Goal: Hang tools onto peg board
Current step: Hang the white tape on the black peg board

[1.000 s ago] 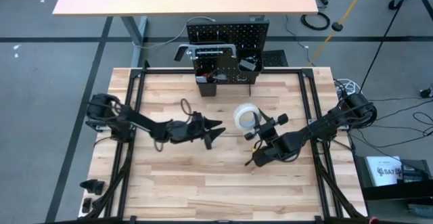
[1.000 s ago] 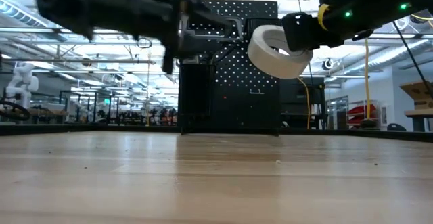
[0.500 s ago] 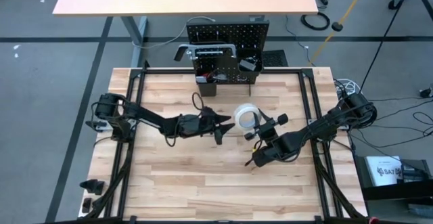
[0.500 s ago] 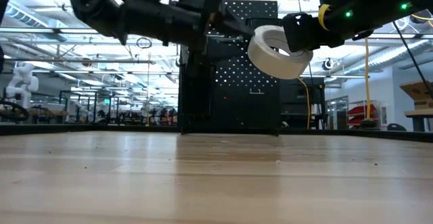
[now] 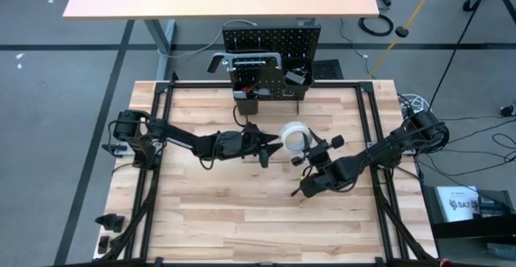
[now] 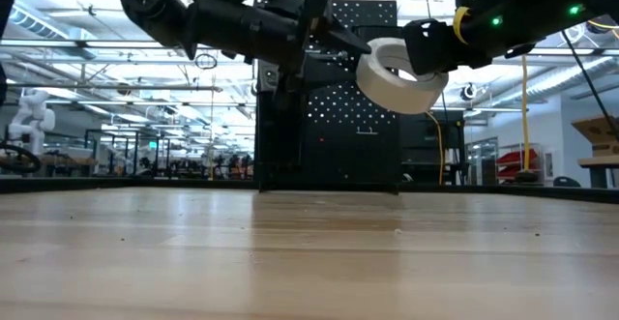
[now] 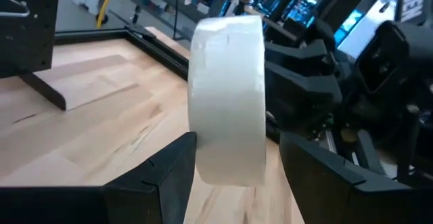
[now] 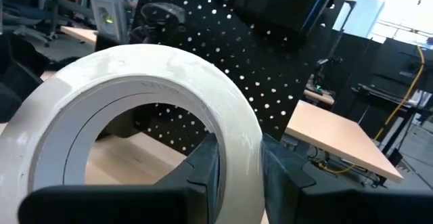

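We see our left gripper (image 5: 271, 148) now nearer, fingers spread around the white tape roll (image 5: 293, 137) that our right gripper (image 5: 304, 149) clamps above the counter (image 5: 242, 219).

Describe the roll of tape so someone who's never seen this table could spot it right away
Start at the black peg board standing at the table's far edge and come toward the table's middle, where the two dark arms meet. The white tape roll is held in the air there, pinched by the right gripper, with the left gripper open beside it. It is the only white ring there.
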Controlling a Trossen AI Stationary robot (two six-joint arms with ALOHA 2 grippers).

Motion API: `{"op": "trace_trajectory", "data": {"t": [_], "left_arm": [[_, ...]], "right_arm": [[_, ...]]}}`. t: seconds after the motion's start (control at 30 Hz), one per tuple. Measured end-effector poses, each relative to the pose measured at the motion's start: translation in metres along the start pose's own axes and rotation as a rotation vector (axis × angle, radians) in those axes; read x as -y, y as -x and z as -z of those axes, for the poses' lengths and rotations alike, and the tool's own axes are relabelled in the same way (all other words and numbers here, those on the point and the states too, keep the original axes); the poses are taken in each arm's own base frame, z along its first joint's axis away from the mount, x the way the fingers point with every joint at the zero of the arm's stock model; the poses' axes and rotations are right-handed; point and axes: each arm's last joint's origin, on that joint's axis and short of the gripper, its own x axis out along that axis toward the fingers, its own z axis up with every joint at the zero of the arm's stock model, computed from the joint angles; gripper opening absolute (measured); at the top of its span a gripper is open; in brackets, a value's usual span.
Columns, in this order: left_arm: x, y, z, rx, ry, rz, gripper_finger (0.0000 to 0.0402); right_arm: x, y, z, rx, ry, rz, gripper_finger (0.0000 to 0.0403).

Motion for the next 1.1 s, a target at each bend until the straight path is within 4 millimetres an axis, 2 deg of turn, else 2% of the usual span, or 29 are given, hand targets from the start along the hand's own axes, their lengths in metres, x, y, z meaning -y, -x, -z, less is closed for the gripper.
{"op": "trace_trajectory", "data": {"t": [0.27,0.47,0.73,0.9,1.0,1.1], "left_arm": [[-0.003,-0.002,0.005,-0.086,0.003,-0.044,0.0219],[-0.003,-0.002,0.005,-0.085,-0.009,-0.048,0.0219],[-0.001,-0.003,-0.002,-0.05,-0.003,0.047,0.0219],[-0.001,-0.003,-0.002,-0.054,-0.029,0.057,0.0219],[-0.001,-0.003,-0.002,-0.052,-0.041,0.058,0.0204],[0.0,-0.003,-0.002,-0.048,-0.054,0.062,0.0164]], "right_arm": [[-0.001,0.001,0.0,-0.012,0.02,-0.015,0.0069],[-0.002,0.001,0.0,-0.011,0.017,-0.015,0.0069],[-0.006,0.003,-0.006,-0.001,-0.021,-0.011,0.0069],[-0.01,0.003,-0.013,-0.002,0.029,-0.015,0.0069],[-0.01,0.003,-0.014,-0.002,0.042,-0.015,0.0069],[-0.01,0.003,-0.014,0.003,0.049,-0.007,0.0069]]}}
